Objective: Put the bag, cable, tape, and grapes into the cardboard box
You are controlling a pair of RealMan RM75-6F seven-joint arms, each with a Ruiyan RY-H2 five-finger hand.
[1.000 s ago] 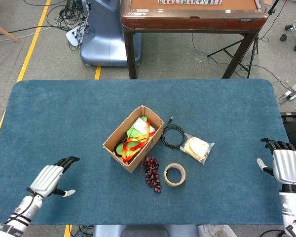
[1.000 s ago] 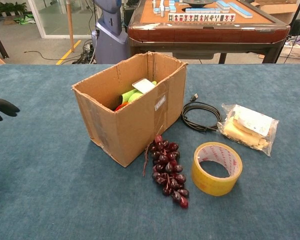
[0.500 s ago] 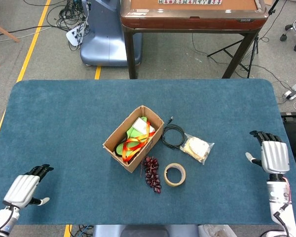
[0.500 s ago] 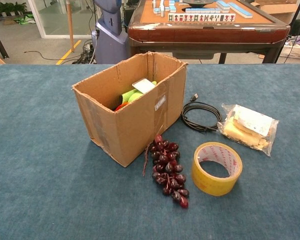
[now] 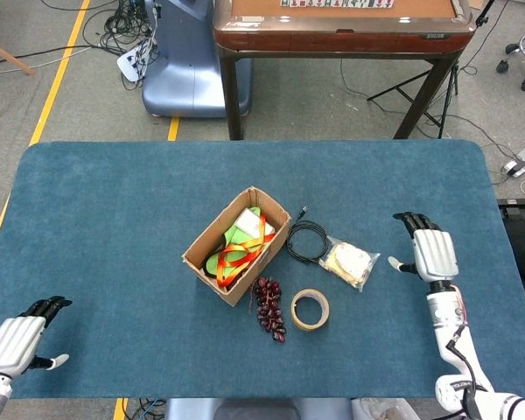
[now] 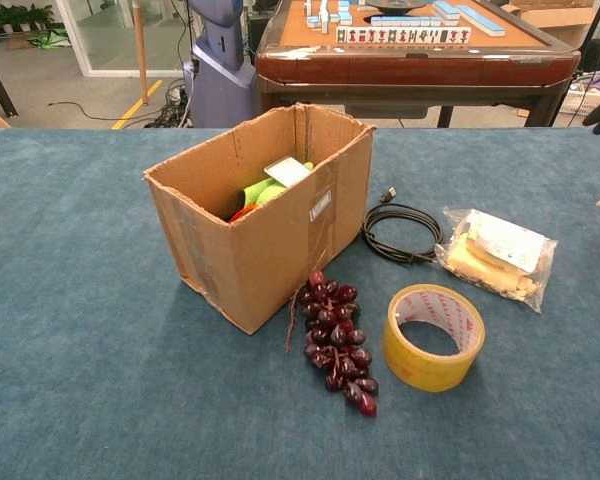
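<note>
An open cardboard box [image 5: 236,256] stands near the middle of the blue-carpeted desk [image 5: 105,219], holding green items [image 5: 234,241], an orange ribbon [image 5: 245,249] and a white card [image 6: 287,171]; a small pale label on the box's outer wall is too small to read. Outside it, toward the desk's right edge, lie the four things to be packed: a coiled black cable [image 5: 307,240] just beside the box's right wall; a clear bag [image 5: 350,262] of pale contents next to the cable, bearing a white label whose print cannot be made out; a roll of yellowish tape [image 5: 310,309] lying flat toward the near edge; and a bunch of dark red grapes [image 5: 269,308] touching the box's near corner, between box and tape. The right hand [image 5: 429,252] hovers over the desk just to the right of the bag, its fingers [image 5: 413,221] loosely spread and grasping nothing, not touching the bag; the left hand [image 5: 17,337] sits at the near left corner, well apart from everything, fingers apart and released.
</note>
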